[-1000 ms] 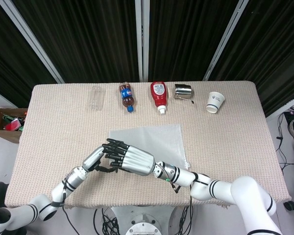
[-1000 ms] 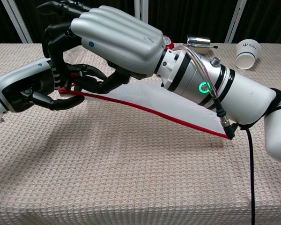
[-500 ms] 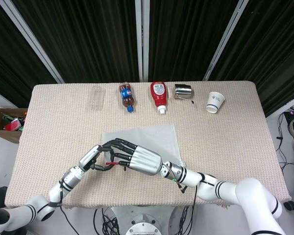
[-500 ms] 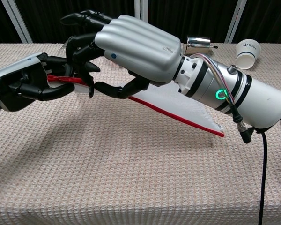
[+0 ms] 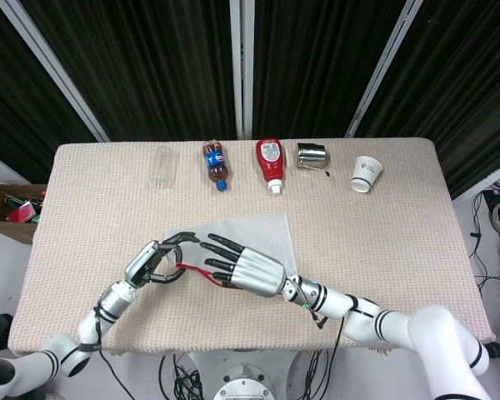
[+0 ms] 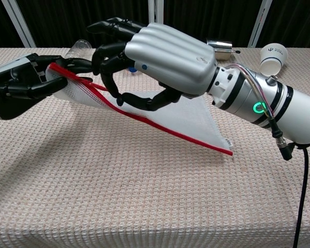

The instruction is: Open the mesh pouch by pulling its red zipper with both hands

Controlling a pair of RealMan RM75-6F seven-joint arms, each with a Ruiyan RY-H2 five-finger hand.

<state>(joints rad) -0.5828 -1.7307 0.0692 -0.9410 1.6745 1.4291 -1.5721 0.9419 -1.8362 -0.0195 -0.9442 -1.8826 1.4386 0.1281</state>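
The white mesh pouch (image 5: 250, 235) (image 6: 188, 116) is lifted at its left end, while its far right corner rests on the table. Its red zipper (image 6: 170, 133) (image 5: 193, 270) runs along the near edge and has split into two red lines at the left end. My left hand (image 6: 18, 88) (image 5: 152, 262) grips that left corner. My right hand (image 6: 160, 59) (image 5: 243, 268) hovers over the pouch beside it. Its thumb and one finger pinch the zipper where the two lines meet, and its other fingers are spread.
Along the table's far edge lie a clear bottle (image 5: 164, 165), a cola bottle (image 5: 216, 163), a ketchup bottle (image 5: 269, 161), a metal cup (image 5: 312, 157) and a paper cup (image 5: 366, 173). A cardboard box (image 5: 12, 208) sits off the table's left side.
My left hand has pulled the pouch's corner left and up. The whole pouch has slid left, and the zipper has parted at its left end. My right hand's fingers have spread.
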